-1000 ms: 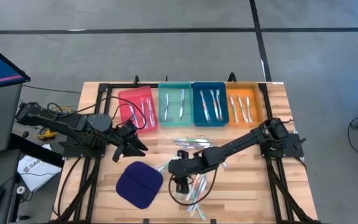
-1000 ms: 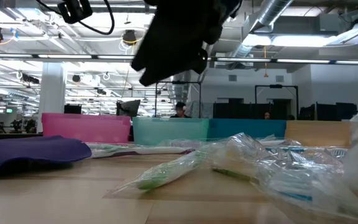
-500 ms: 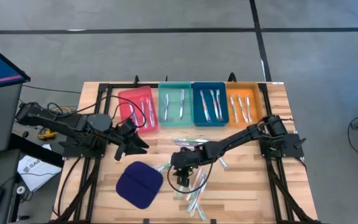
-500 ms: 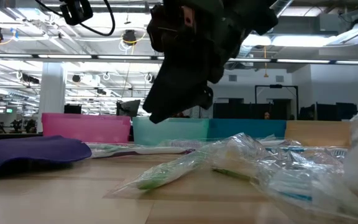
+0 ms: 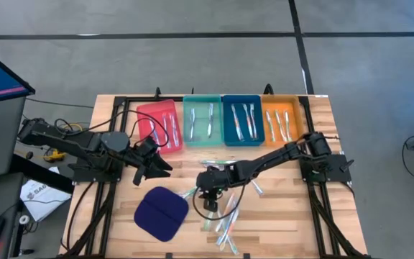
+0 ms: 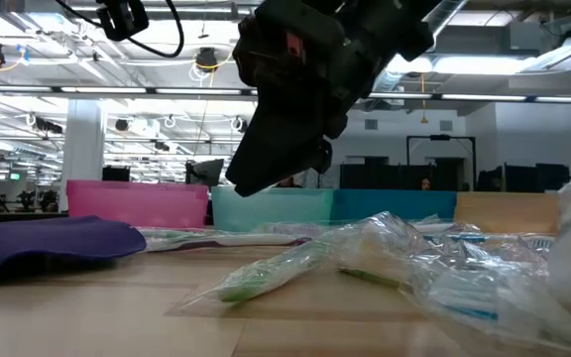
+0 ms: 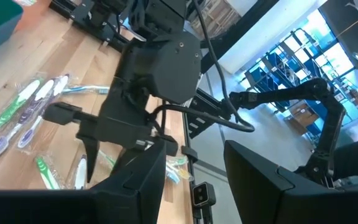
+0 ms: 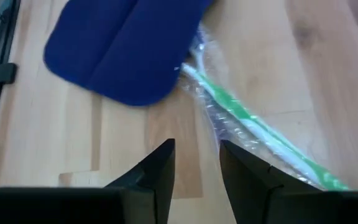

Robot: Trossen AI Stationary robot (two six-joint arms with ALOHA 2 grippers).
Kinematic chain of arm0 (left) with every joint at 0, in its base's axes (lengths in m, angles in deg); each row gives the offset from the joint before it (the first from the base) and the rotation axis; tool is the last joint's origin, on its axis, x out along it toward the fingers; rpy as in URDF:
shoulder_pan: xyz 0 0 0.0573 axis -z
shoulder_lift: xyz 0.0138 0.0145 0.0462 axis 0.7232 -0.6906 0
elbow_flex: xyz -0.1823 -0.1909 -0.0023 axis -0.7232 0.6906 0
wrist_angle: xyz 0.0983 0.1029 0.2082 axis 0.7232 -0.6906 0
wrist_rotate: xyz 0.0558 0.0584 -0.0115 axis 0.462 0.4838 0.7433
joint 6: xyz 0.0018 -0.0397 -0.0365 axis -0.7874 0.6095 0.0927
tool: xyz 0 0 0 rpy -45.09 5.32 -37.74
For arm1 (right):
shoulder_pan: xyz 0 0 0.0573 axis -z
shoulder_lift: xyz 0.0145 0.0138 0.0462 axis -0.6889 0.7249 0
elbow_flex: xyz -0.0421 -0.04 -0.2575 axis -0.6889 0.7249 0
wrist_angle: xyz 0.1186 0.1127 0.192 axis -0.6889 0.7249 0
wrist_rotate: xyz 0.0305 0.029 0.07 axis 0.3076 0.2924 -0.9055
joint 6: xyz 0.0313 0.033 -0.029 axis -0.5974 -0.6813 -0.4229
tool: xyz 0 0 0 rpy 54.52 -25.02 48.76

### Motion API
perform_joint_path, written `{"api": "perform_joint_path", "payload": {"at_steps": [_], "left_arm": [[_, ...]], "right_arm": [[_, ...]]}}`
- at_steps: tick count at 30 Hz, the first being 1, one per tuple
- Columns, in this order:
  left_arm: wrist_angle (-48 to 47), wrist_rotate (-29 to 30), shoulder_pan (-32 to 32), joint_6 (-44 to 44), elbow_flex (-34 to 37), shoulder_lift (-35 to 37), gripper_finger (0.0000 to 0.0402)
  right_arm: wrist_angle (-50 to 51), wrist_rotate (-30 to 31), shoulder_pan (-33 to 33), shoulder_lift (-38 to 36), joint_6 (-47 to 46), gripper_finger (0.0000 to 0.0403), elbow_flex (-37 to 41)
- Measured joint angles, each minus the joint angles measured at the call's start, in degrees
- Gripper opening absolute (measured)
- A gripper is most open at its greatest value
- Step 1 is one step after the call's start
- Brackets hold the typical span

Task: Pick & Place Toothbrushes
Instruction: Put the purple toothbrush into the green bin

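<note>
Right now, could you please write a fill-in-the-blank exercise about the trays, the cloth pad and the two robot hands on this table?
1. The row of four plastic trays runs red, teal, blue, then ____.
2. The dark blue rounded cloth pad lies nearest the ____ tray.
3. The right hand hangs over loose wrapped ____.
4. The left hand waits beside the ____ tray.

Missing words: orange; red; toothbrushes; red
</note>
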Motion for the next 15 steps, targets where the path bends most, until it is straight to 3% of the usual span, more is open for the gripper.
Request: {"api": "perform_joint_path", "payload": {"at_steps": [15], "left_arm": [[0.2, 0.0, 0.0, 0.3, 0.0, 0.0, 0.0158]], "right_arm": [[0.9, 0.9, 2.1, 0.0, 0.9, 0.0187, 2.5]]}}
